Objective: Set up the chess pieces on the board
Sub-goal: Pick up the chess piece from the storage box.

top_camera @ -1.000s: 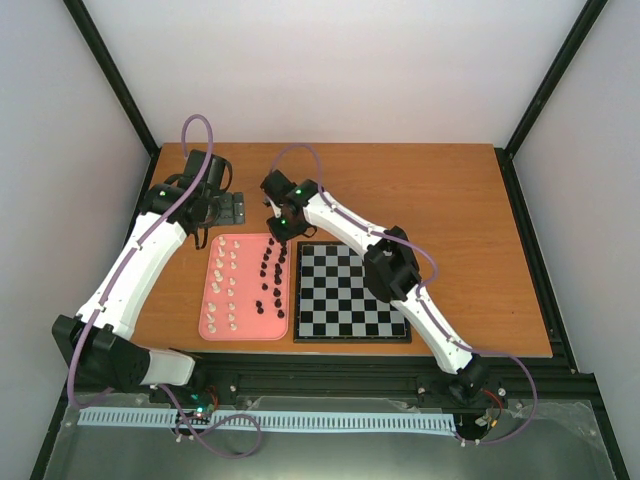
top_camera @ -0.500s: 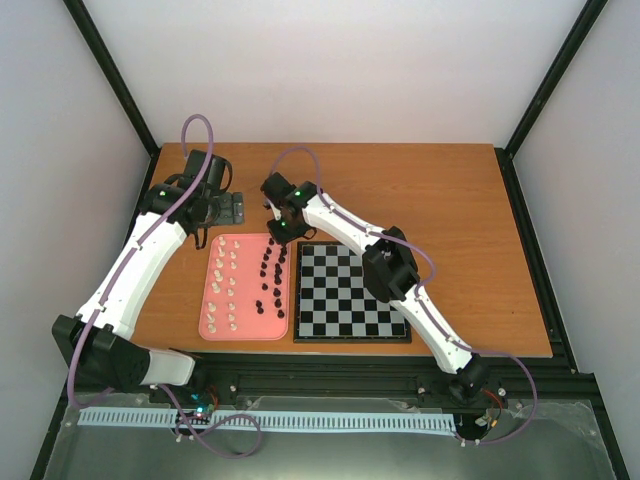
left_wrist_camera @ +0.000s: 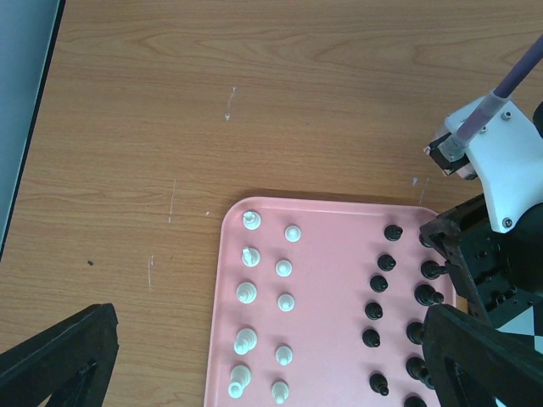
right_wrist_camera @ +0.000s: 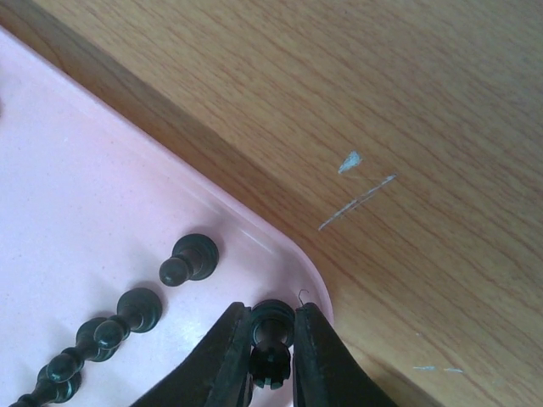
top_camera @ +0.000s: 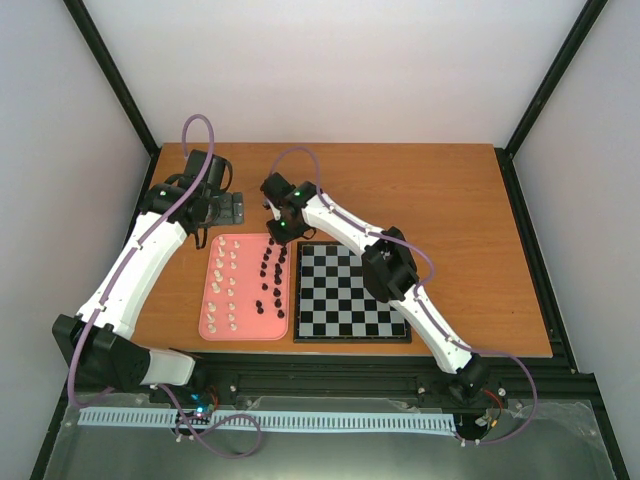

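R gripper [right_wrist_camera: 273,317] closed onto 1 notch-topped blk piece [right_wrist_camera: 271,332] in pink tray [right_wrist_camera: 76,186].

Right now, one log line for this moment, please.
right hand: shut on black piece at pink tray corner | left hand: open, empty | board: no pieces

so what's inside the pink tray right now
White pieces in two columns on its left side, black pieces on its right. The right gripper clamps one black piece at the far right corner; whatever lies under that arm is hidden.
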